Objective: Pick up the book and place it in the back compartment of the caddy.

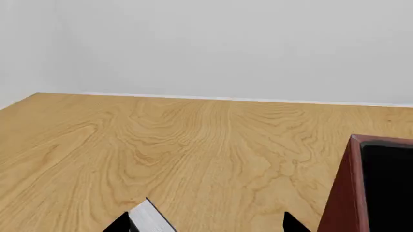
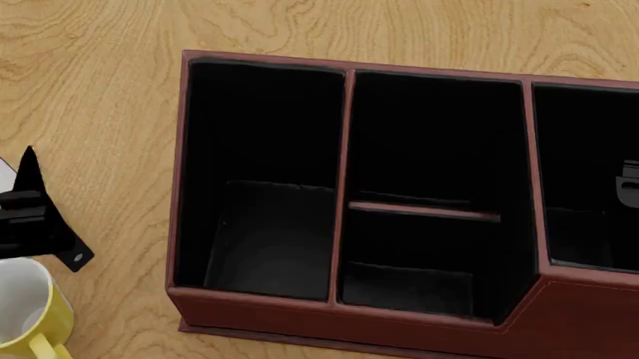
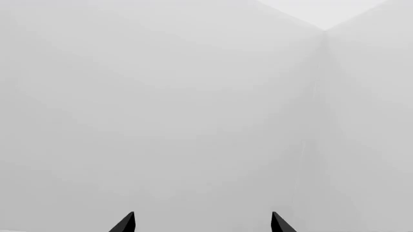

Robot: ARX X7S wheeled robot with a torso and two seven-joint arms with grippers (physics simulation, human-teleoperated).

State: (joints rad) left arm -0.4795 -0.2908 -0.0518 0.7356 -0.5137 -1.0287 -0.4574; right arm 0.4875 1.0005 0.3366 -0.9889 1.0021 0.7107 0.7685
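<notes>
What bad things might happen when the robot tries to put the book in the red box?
1. The book shows beside just one tip of the left gripper, whose jaws stand wide apart, so the grab might miss or slip.
2. The mug sits close to that gripper and might get bumped.
3. Only a low divider splits the caddy's middle cells, so the book might land in the wrong one.

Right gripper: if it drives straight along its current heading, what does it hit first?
Judging by the right wrist view, nothing near: the right gripper faces only a bare white wall, with a room corner off to one side. Depth to the wall is unclear.
</notes>
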